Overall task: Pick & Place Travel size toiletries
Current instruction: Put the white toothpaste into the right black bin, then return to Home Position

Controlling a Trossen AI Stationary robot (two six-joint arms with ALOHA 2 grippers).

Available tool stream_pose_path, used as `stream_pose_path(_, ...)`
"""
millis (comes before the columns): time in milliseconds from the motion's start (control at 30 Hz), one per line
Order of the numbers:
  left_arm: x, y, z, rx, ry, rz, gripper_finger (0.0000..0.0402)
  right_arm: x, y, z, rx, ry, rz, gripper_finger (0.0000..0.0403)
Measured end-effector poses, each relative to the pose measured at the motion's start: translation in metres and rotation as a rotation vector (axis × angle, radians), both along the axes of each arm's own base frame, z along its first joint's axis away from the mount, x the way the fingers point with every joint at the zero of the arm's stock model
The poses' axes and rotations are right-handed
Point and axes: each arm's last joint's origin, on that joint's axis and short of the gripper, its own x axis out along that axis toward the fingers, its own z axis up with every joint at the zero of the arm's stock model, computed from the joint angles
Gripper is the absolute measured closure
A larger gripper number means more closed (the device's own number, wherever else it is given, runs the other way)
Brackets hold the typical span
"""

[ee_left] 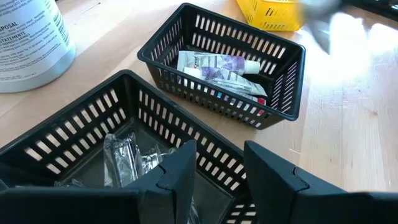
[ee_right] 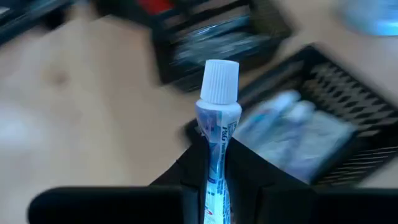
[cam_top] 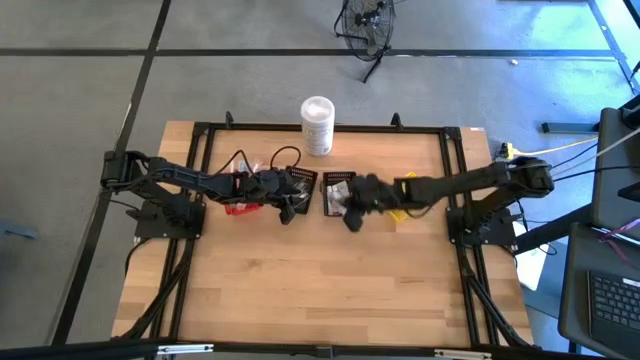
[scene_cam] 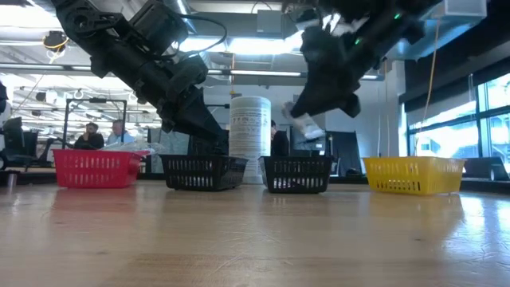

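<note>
Taking the tall white canister (cam_top: 317,124) at the table's far edge as landmark: nearest the viewer lies a broad stretch of bare wooden table (cam_top: 320,290), open from the bins forward to the front edge. Nearer than the canister and to its left, the left gripper (ee_left: 214,177) hangs with fingers parted and empty over the rim of the left black bin (ee_left: 93,134), which holds clear-wrapped items (ee_left: 124,155). Just to the canister's right, the right gripper (ee_right: 217,180) is clamped on a small white-capped tube (ee_right: 217,106), raised above the right black bin (ee_left: 224,65), where other tubes (ee_left: 217,65) lie. A red bin (scene_cam: 96,167) sits far left, a yellow bin (scene_cam: 413,174) far right.
</note>
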Motion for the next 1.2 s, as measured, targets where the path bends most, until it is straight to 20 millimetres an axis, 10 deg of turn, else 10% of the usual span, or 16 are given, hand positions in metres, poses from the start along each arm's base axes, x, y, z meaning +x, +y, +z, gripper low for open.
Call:
stream_pose_path(400, 0.000, 0.000, 0.000, 0.001, 0.000, 0.000, 0.0272, 0.004, -0.051, -0.021, -0.053, 0.090, -0.119, 0.0327)
stream_pose_path(933, -0.001, 0.000, 0.002, 0.016, -0.005, -0.009, 0.0272, 0.004, -0.055, -0.025, -0.127, 0.130, -0.037, 0.0227)
stream_pose_path(1200, -0.011, -0.002, 0.025, 0.097, -0.054, -0.053, 0.0288, -0.008, -0.050, 0.000, -0.150, 0.092, 0.128, 0.0246)
